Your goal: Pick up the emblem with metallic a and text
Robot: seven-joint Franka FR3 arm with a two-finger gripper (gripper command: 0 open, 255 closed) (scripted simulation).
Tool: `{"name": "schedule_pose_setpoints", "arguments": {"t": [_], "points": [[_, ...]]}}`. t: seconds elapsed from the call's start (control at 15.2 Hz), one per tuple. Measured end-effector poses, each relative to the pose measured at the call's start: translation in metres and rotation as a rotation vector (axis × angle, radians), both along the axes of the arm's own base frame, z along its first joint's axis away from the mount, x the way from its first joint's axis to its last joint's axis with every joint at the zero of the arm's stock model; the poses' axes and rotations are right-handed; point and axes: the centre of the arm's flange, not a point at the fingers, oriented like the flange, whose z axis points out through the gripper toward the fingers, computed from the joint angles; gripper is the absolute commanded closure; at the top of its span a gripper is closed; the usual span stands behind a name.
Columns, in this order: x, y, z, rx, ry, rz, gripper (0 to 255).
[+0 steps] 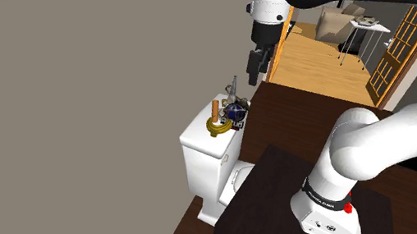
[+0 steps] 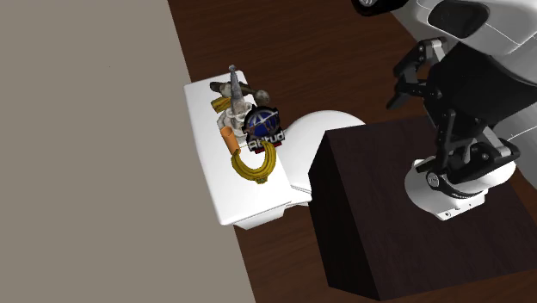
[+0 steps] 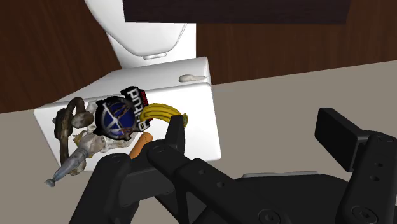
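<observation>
Emblem (image 2: 262, 125) sits on the white toilet tank lid (image 2: 249, 202), in the middle of a small clutter pile. It is a round dark-blue disc with a shiny metallic A across the face and a black band of white lettering along 1 edge. It looks glossy and hard.

Neighbours, all touching or overlapping it:
- yellow ring (image 2: 255, 163), coiled and rope-like, on the side toward the stand
- orange handle (image 2: 226, 136), a short smooth cylinder, between the ring and the wall
- grey tool (image 2: 234, 86), slim, metallic and pointed, on the far side from the ring
- brown loop (image 3: 67, 121), dull, beside the tool

Gripper (image 1: 254, 63) hangs in the air above the tank, clear of everything. Jaws are spread wide with nothing between them. In the wrist view the gripper (image 3: 254, 137) has 1 finger (image 3: 172, 133) overlapping the ring's edge in the picture, with the emblem (image 3: 119, 118) off to that finger's side, not between the 2.

The pile is tight, so the ring and handle crowd 2 sides of the emblem. The grey wall (image 1: 74, 113) runs right behind the tank.

The shoulder view shows the emblem's round blue face beside the ring (image 1: 218, 126), plus a doorway to a room with a light wood floor. The second exterior view reads the lettering and shows the toilet bowl (image 2: 331, 120) butting against the dark box stand (image 2: 387, 207) on the dark wood floor (image 2: 301, 34).
</observation>
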Motion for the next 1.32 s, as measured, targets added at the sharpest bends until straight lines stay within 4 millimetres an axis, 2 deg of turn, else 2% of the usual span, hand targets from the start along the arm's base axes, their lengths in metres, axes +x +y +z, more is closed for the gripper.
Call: {"name": "schedule_pose_setpoints", "arguments": {"t": [0.07,0.2,0.79,1.32], "points": [[0.0,0.0,0.0,0.0,0.0,0.0,0],[0.007,-0.017,-0.004,0.025,0.004,0.002,0],[0.062,-0.137,-0.055,0.205,0.034,0.021,0],[0.111,-0.238,-0.12,0.369,0.061,0.038,0]]}}
